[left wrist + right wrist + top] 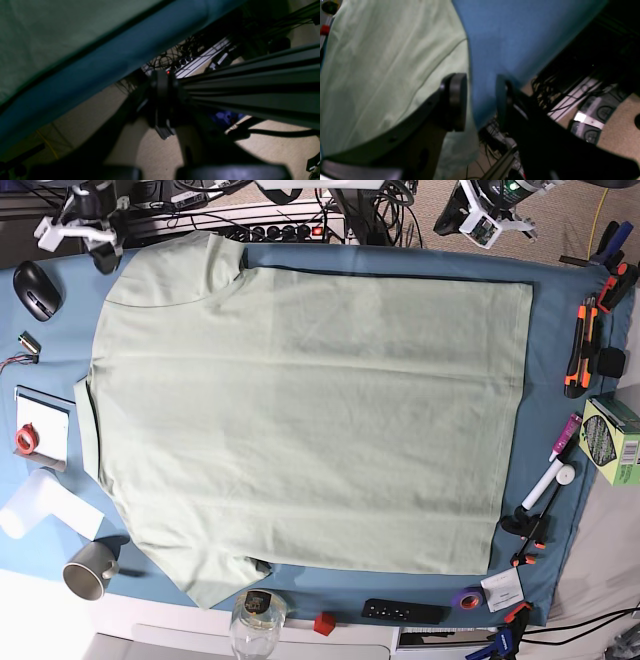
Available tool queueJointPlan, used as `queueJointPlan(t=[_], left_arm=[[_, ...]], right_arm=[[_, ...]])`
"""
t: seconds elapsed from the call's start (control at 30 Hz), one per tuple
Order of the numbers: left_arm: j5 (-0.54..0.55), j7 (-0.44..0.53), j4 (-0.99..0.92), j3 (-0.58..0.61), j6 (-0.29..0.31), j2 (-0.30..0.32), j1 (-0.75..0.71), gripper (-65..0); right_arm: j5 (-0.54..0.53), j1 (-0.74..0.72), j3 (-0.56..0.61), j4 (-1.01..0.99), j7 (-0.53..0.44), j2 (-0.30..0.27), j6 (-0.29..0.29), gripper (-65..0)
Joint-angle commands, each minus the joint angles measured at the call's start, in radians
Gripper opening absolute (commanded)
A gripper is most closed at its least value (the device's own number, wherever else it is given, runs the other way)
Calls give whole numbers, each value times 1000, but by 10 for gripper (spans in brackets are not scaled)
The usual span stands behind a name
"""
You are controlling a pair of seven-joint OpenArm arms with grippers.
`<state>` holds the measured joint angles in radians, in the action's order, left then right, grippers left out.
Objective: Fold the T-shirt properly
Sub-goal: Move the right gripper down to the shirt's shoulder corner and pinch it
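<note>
The T-shirt [300,430] lies spread flat on the blue cloth [555,360] that covers the table, filling most of the base view. Its collar end points to 9 o'clock and its straight hem to 3 o'clock; one short sleeve reaches toward 11 o'clock, the other toward 7 o'clock. No collar detail or logo can be made out from above.

The right tool [477,105] sits at the table's far edge near 11 o'clock in the base view [85,225], by the upper sleeve. In its wrist view the two dark pads stand clearly apart, with blue cloth showing in the gap; the pale green fabric [382,70] lies just beside the 9 o'clock pad [457,105], and nothing is held between them.

The left tool [485,210] is off the far edge near 1 o'clock in the base view, well apart from the shirt's hem corner. Its wrist view is dark: the fingertips are blurred shapes near the middle, close together, gripping nothing. That view shows the shirt [50,37] at 10 o'clock, the cloth's hanging edge [100,70], a black frame rail [250,85] and tan floor [155,155].

Around the shirt lie a computer mouse [36,288] at 10 o'clock, a grey mug [90,568] at 7 o'clock, a glass jar [258,620] and a black remote [403,612] near 6 o'clock, and orange-handled tools [585,345] at 2 o'clock.
</note>
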<state>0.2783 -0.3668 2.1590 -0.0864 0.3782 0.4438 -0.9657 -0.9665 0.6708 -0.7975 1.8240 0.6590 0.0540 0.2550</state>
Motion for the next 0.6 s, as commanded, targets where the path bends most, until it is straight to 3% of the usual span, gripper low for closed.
queueJointPlan(t=[0.0,0.17,0.57], left_arm=[[10,14,15,-3,5,6,-11,-591],[10,14,15,-3,5,6,-10,-517],[14,-8,15,-3,9,8,24,-518]], right_arm=[[-8,2,-8,14,-10,-16,10,-450],[-6,-9,-8,14,-8,-16,10,-450],[63,-29,0,7,-9,-18,9,-450]])
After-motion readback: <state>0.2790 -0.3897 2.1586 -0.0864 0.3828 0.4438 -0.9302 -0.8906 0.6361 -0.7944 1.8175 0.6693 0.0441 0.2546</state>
